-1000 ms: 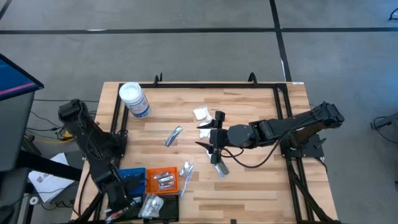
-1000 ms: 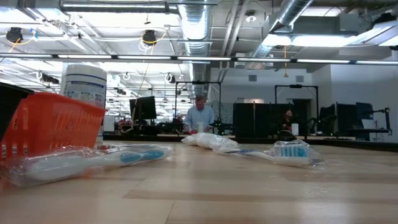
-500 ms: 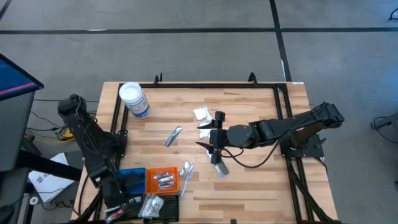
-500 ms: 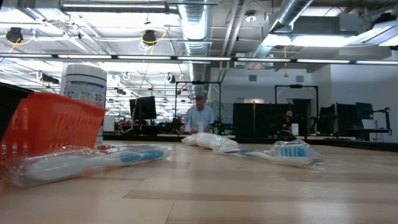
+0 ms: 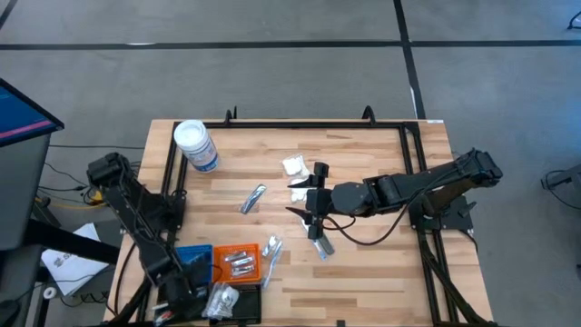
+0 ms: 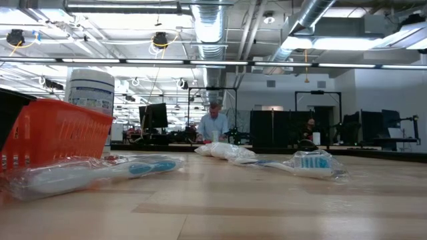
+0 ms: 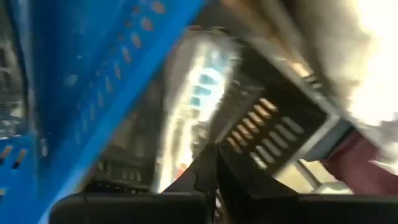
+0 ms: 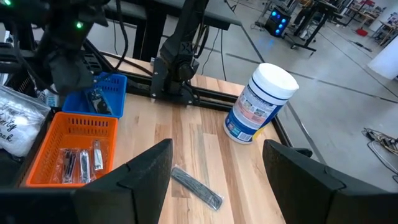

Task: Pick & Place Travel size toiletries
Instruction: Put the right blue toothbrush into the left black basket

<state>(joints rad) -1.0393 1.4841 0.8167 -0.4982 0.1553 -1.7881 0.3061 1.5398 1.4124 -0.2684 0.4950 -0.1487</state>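
In the high and right wrist views: orange tray's packets.

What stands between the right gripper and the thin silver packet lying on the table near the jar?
Nothing visible does. The right gripper hangs above the table with its jaws open, and the silver packet lies alone on bare wood. The white-lidded jar stands off to the side of that path.

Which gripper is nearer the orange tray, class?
Left. The left gripper sits over the trays at the table's near left corner, beside the orange tray; the right gripper hovers mid-table, farther off.
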